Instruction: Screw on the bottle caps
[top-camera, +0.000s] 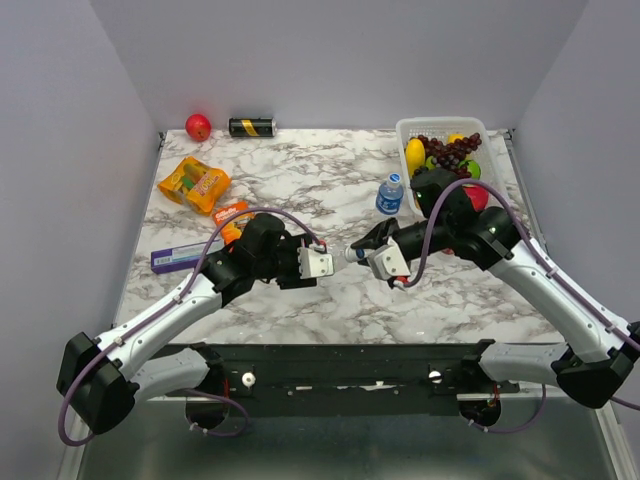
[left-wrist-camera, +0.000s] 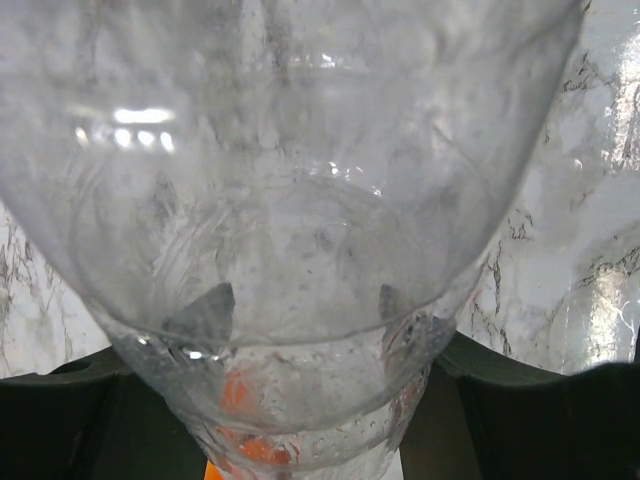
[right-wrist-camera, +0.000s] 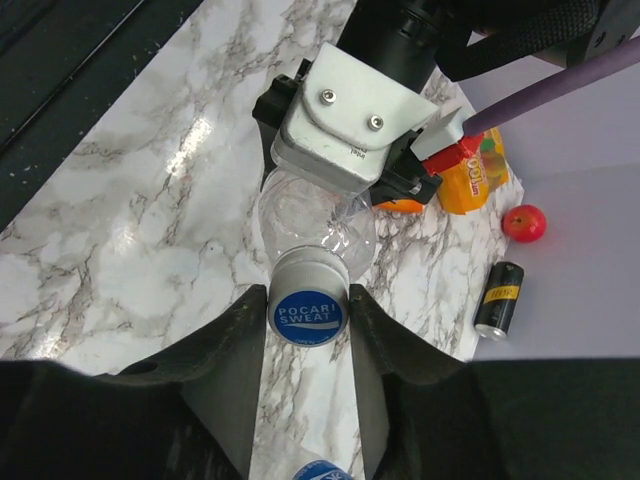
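Dead centre of the top view, both arms meet nose to nose over the marble-patterned bench. The left tool is clamped round the plain bottle. It's thin, see-through, ribbed plastic and fills nearly the whole left wrist view. The right tool pinches the small round blue cap, white "POCARI SWEAT" lettering on its flat top, right up against the bottle's neck. A blue-labelled bottle stands upper right, just beside the white plastic basket of fruit.
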